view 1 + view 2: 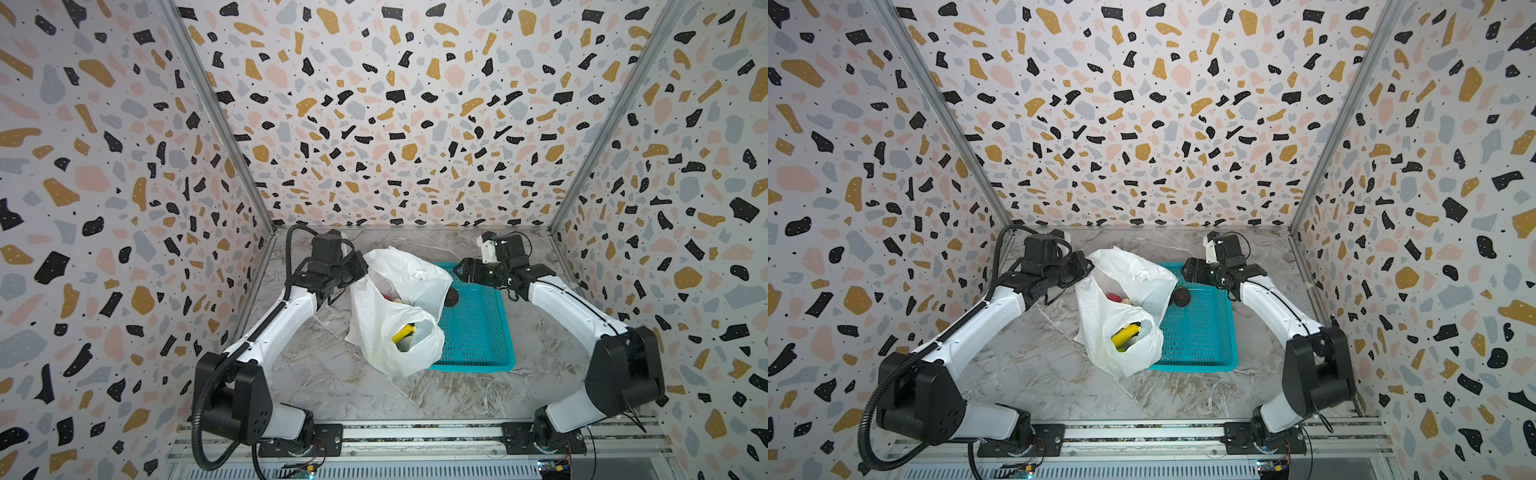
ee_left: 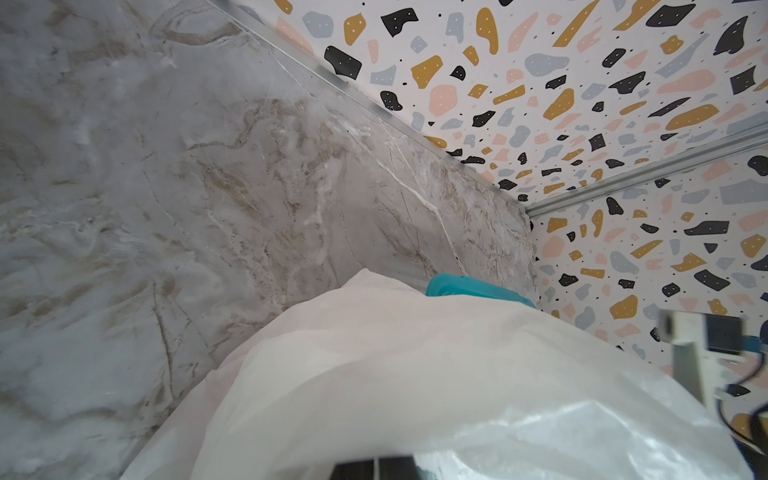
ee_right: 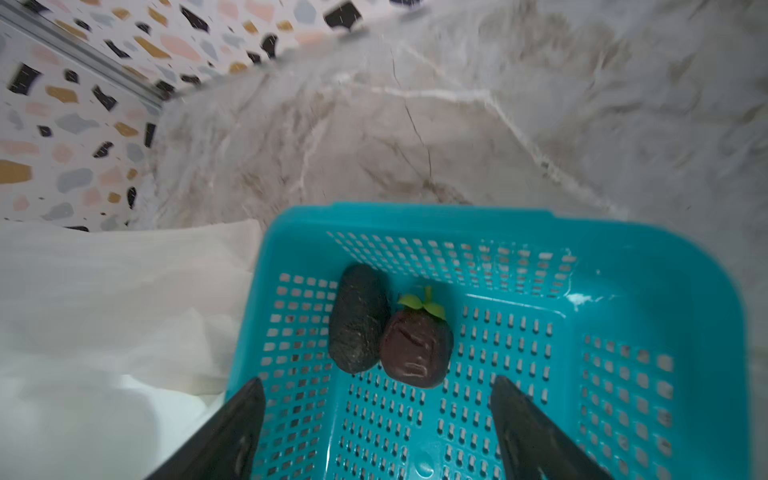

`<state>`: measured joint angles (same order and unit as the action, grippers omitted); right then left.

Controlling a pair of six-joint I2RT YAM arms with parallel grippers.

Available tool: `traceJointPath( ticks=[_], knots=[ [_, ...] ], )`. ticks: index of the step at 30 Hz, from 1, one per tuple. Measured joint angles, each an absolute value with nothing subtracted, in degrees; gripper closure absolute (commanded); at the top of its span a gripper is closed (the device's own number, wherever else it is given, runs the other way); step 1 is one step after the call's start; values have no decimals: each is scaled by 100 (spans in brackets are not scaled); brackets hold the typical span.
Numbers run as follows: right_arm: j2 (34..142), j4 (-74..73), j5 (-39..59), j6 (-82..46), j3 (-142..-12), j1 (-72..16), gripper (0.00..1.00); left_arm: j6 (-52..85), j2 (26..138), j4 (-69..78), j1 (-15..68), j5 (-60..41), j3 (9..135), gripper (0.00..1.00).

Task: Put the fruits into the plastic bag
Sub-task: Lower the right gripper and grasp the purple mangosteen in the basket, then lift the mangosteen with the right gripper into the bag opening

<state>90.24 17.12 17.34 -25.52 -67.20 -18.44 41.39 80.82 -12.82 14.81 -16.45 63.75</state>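
The white plastic bag [image 1: 384,353] [image 1: 1100,299] stands open mid-table, its far edge lifted by my left gripper [image 1: 358,266] [image 1: 1084,266], which is shut on it. In the left wrist view the bag [image 2: 415,374] drapes over the closed jaws. Inside the bag lie a yellow banana [image 1: 403,333] [image 1: 1125,336], a red fruit [image 1: 1112,297] and a cream lump [image 1: 1126,300]. A dark maroon ball [image 1: 452,297] [image 1: 1182,297] [image 3: 417,353] and a dark green fruit [image 3: 358,318] lie side by side in the teal basket. My right gripper [image 1: 457,270] [image 1: 1185,270] [image 3: 377,380] hovers open over them, holding nothing.
The teal perforated basket [image 1: 478,332] [image 1: 1200,332] [image 3: 623,291] sits right of the bag, and the bag overlaps its left side. Its corner [image 2: 457,286] peeks past the bag in the left wrist view. Patterned walls close in the marble table on three sides.
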Motion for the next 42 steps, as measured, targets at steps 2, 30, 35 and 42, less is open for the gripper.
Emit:
traceJointPath(
  ticks=[2, 30, 35, 42],
  knots=[
    [9338, 1780, 1872, -2556, -6687, -1846, 17, 4139, 8082, -1280, 1481, -1645, 6375, 100],
    [10777, 1577, 1857, -2585, -6858, -2040, 66, 4134, 8082, -1284, 1481, -1702, 6375, 100],
    [10265, 1605, 1684, -2545, -6737, -2049, 66, 4134, 8082, -1284, 1481, -1704, 6375, 100],
    [8468, 1433, 1369, -2355, -6630, -2084, 65, 4134, 8086, -1284, 1481, -1706, 6375, 100]
  ],
)
